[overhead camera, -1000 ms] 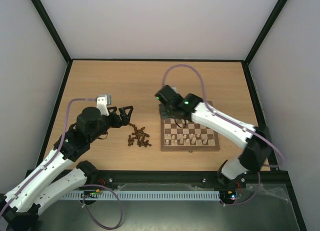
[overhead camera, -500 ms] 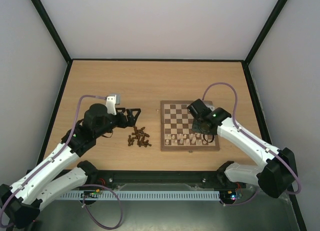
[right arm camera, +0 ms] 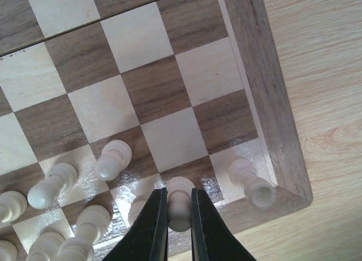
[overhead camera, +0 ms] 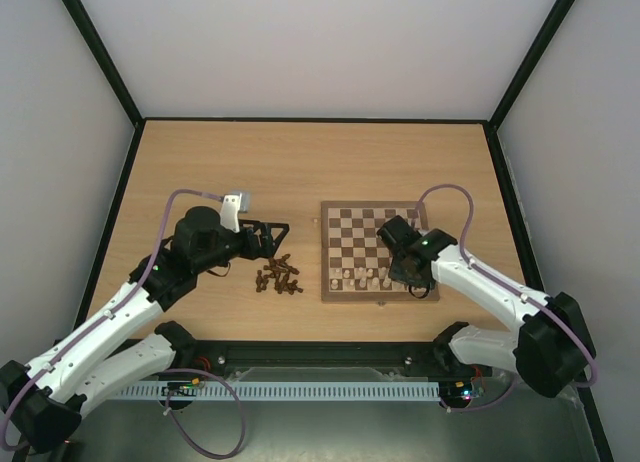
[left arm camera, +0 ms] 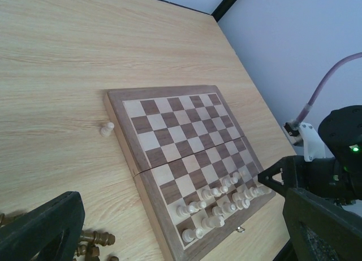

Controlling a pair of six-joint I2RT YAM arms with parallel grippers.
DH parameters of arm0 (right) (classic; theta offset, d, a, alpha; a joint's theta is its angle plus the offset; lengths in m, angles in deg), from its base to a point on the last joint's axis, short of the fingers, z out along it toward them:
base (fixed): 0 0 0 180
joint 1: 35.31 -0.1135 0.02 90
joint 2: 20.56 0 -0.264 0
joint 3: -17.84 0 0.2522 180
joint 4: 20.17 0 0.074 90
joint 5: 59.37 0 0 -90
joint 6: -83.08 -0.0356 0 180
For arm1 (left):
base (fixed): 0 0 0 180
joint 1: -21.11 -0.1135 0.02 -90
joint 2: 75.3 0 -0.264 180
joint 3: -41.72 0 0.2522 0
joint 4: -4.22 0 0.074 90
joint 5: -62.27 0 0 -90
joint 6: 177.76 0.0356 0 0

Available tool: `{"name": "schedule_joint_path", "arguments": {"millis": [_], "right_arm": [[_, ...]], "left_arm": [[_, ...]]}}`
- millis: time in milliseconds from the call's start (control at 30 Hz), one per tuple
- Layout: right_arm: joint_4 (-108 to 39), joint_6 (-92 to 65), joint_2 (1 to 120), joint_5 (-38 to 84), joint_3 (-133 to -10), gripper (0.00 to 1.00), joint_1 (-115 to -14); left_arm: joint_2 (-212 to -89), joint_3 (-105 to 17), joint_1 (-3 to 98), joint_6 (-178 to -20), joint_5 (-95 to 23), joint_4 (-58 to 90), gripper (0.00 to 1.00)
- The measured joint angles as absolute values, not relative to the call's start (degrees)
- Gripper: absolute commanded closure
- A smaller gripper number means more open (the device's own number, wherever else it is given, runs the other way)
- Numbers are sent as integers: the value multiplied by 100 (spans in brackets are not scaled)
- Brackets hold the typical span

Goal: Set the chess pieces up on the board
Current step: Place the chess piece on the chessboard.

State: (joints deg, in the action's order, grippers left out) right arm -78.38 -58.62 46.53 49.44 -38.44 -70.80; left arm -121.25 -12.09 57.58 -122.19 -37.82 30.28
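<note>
Placement: right gripper (right arm camera: 180, 201) pinches pale cream wooden chessman (right arm camera: 180, 186) at near-right corner of checkered wooden board (right arm camera: 266, 97); next, likely release; left gripper (overhead camera: 272, 237) gapes, empty.

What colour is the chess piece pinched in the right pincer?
Cream. The right wrist view shows the pale wooden chess piece in the right pincer best.

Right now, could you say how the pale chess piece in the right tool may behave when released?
The pale piece pinched in the right tool looks wooden and rigid, probably light. Slim and round, it could tip and roll. The neighbouring piece stands close, so a nudge may topple it.
</note>
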Motion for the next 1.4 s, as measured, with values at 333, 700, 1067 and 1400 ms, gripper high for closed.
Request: {"name": "schedule_joint_path", "arguments": {"millis": [333, 700, 1067, 1400], "right_arm": [[-7515, -5877, 5147, 4979, -3853, 96, -7071], [-7412, -5866, 5243, 5042, -3853, 94, -6990], [-7303, -5860, 5341, 5073, -3853, 90, -6905], [-7252, -5834, 5405, 5123, -3853, 70, -6892]], "left_arm": [[-12110, -1198, 5758, -12217, -3821, 3025, 1], [-12108, -1198, 5758, -12217, -3823, 3025, 1], [-12036, -1198, 5760, -12217, -3823, 3028, 1], [-12036, -1198, 5776, -12195, -3823, 3028, 1]]}}
